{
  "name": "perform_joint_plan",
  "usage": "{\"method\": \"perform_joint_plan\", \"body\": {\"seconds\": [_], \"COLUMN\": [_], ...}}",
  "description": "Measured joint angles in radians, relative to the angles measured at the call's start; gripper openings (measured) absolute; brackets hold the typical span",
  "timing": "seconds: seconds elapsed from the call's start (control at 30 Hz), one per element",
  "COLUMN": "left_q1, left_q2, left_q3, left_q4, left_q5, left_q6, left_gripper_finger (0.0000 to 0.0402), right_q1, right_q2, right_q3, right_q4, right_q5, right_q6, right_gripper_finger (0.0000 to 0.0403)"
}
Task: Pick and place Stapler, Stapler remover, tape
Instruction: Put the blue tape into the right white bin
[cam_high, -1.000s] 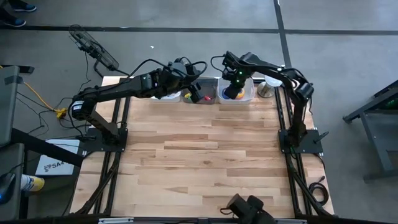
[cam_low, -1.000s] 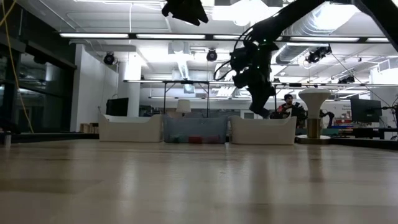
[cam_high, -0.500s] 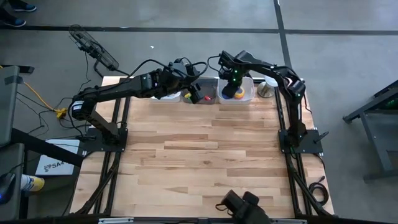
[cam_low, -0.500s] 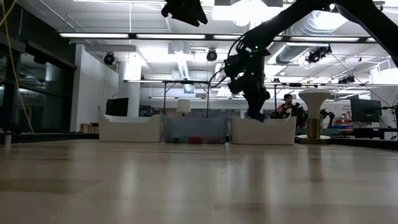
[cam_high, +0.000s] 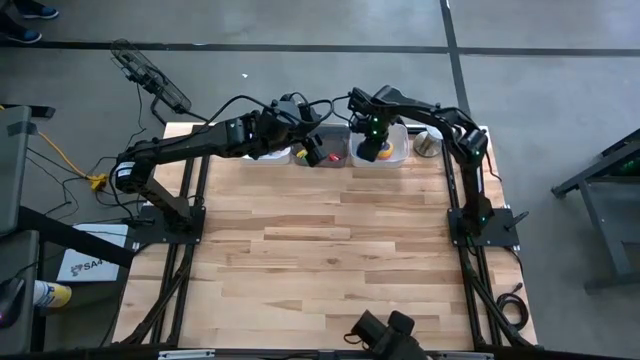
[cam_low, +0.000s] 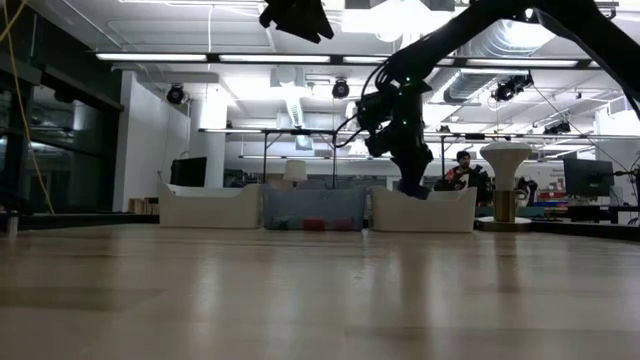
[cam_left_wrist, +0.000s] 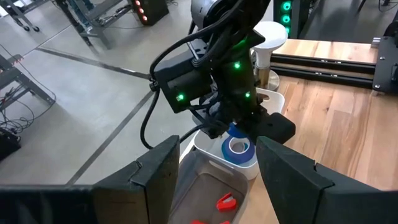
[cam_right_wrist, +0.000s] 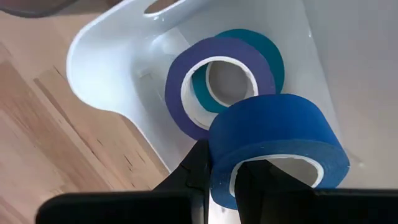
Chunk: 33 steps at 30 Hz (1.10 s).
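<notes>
The right pincer (cam_right_wrist: 217, 177) was clenched on a blue tape roll (cam_right_wrist: 277, 146), holding it above the white bin (cam_right_wrist: 99, 68) at the desk's far edge, probably to drop it onto the purple roll (cam_right_wrist: 186, 93), while the left pincer (cam_left_wrist: 214, 168) waited nearby, released.

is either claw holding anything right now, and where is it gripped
The right claw is shut on the wall of a blue ring-shaped tape roll, one finger inside its open centre, above the white plastic bin. The left claw is open and holds nothing.
</notes>
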Motion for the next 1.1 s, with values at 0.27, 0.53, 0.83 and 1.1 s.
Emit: {"method": "perform_joint_plan", "body": {"seconds": [0.27, 0.53, 0.83, 1.1], "left_q1": [0.000, 0.000, 0.000, 0.000], "left_q2": [0.000, 0.000, 0.000, 0.000], "left_q3": [0.000, 0.000, 0.000, 0.000], "left_q4": [-0.002, -0.024, -0.024, -0.025], "left_q5": [0.000, 0.000, 0.000, 0.001], "left_q6": [0.000, 0.000, 0.000, 0.015], "left_gripper_finger": [0.0209, 0.0209, 0.0209, 0.0209], "right_q1": [0.020, 0.020, 0.022, 0.046], "right_q2": [0.000, 0.000, 0.000, 0.014], "right_q3": [0.000, -0.001, -0.001, -0.002], "right_q4": [0.004, -0.018, -0.024, -0.007], "right_q5": [0.050, 0.085, 0.069, 0.100], "right_q6": [-0.012, -0.027, -0.046, -0.053], "right_gripper_finger": [0.0032, 0.0032, 0.0032, 0.0073]}}
